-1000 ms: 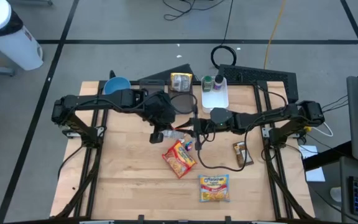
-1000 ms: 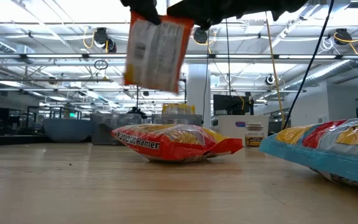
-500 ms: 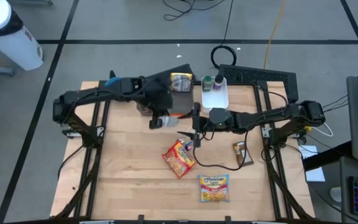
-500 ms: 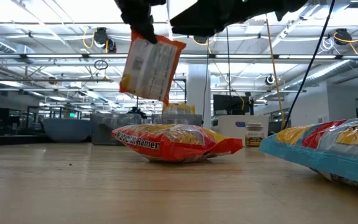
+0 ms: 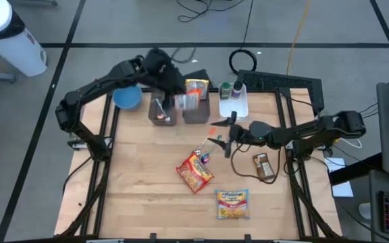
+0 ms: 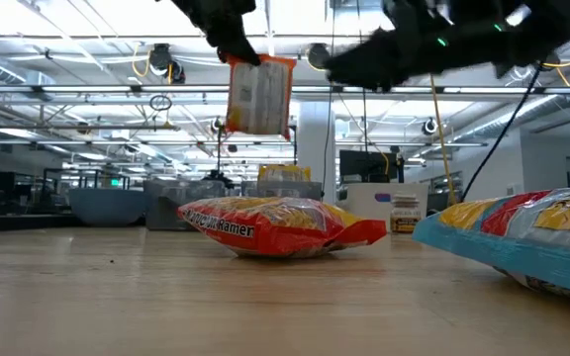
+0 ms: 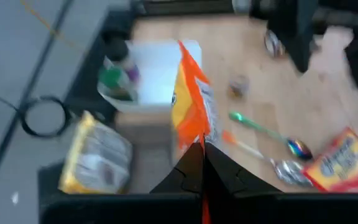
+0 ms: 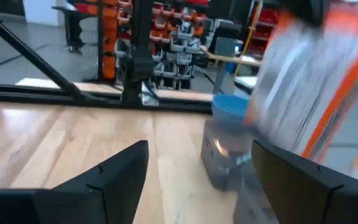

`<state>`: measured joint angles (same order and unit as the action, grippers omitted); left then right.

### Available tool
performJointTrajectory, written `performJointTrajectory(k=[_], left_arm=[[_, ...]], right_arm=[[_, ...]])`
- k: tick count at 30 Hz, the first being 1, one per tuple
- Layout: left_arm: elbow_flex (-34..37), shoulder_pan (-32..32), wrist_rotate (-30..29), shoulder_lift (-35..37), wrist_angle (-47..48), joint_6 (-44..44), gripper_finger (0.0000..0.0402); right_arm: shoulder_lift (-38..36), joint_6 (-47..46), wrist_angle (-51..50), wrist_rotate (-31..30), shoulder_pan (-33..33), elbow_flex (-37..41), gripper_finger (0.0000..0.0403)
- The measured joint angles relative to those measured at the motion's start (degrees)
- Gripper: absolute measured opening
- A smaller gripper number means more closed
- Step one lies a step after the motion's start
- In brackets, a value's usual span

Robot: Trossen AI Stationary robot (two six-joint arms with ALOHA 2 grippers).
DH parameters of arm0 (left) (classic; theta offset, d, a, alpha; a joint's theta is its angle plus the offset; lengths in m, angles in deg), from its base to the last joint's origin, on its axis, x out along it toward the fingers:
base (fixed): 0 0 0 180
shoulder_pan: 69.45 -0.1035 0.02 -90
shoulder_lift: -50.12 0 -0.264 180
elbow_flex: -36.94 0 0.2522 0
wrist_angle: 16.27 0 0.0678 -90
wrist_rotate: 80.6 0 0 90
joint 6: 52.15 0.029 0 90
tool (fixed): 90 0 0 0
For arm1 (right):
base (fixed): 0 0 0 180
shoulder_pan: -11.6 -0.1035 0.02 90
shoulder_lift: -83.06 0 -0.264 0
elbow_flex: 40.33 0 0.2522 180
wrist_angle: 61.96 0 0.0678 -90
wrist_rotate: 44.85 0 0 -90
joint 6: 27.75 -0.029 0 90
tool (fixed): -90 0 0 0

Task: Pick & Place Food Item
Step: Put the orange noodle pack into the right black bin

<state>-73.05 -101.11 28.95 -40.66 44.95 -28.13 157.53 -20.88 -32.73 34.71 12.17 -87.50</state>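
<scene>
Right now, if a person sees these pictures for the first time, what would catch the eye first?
Probably the orange packet hanging in the air, pinched by the left gripper above the grey bins at the table's far edge. Next, the right gripper with fingers open over the table's middle, and the red ramen pack lying flat below it.

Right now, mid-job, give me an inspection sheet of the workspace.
Surface: wooden table, noodle packs toward the front.
Job's things: orange food packet held in the air above the grey bins; ramen pack and second noodle pack lying flat.
Clutter: blue bowl, snack bar, spoons, white tray holding bottles.
Grippers: left gripper shut on the orange food packet; right gripper open, empty, mid-table.
Cables: coil on the floor behind.
Surroundings: workshop shelving; no person seen.
</scene>
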Motion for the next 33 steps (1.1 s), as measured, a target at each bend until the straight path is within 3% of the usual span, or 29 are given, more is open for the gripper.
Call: performJointTrajectory(k=[4,12,25,33], left_arm=[[-1.3,-3.9,5.4,-1.4,-3.3,0.4,0.0001],[-4.7,-8.5,9.0,-9.5,-3.8,1.7,0.0001],[-13.1,-10.7,12.9,-21.9,-3.3,3.3,0.0003],[-13.5,-12.4,13.6,-23.0,-0.8,4.4,0.0002]], right_arm=[[-2.5,-4.3,3.4,0.0,0.6,6.7,0.0275],[-3.9,-8.8,13.0,-0.1,1.7,15.0,0.0275],[-3.9,-9.8,13.5,0.1,4.3,16.6,0.0274],[-3.9,-9.2,13.3,0.0,4.3,16.6,0.0274]])
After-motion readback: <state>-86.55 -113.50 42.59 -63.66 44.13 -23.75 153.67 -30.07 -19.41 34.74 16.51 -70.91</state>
